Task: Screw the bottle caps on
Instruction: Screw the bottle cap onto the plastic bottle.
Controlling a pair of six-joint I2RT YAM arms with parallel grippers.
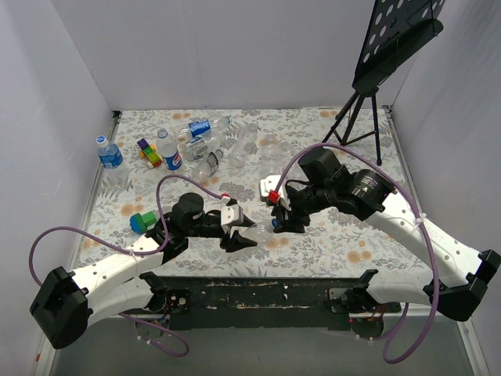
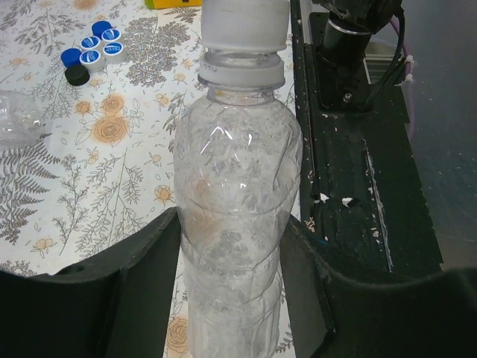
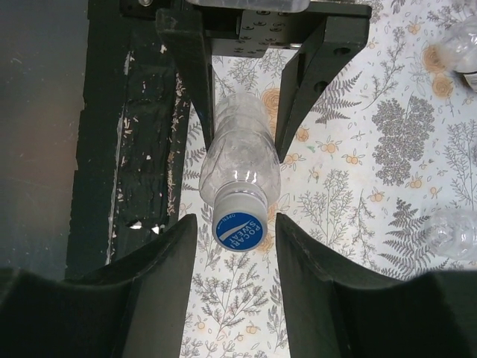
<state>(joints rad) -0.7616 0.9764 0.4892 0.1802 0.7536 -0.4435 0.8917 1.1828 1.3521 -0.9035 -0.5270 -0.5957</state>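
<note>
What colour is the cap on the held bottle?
The cap is blue on top; clearest in right wrist view.

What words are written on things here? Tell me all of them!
"POCARI SWEAT": on the round blue-topped cap of the clear plastic bottle.
Too small to read: the tiny line above it, and the white print on the loose blue caps.
Too blurred to read: the blue-and-white bottle labels.

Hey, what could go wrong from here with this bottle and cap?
The right gripper straddles the blue-topped cap without touching it. Closing off-centre could cock it and cross-thread. The left gripper pinches the creased clear bottle mid-body, so it may crumple or spin when twisting starts.
</note>
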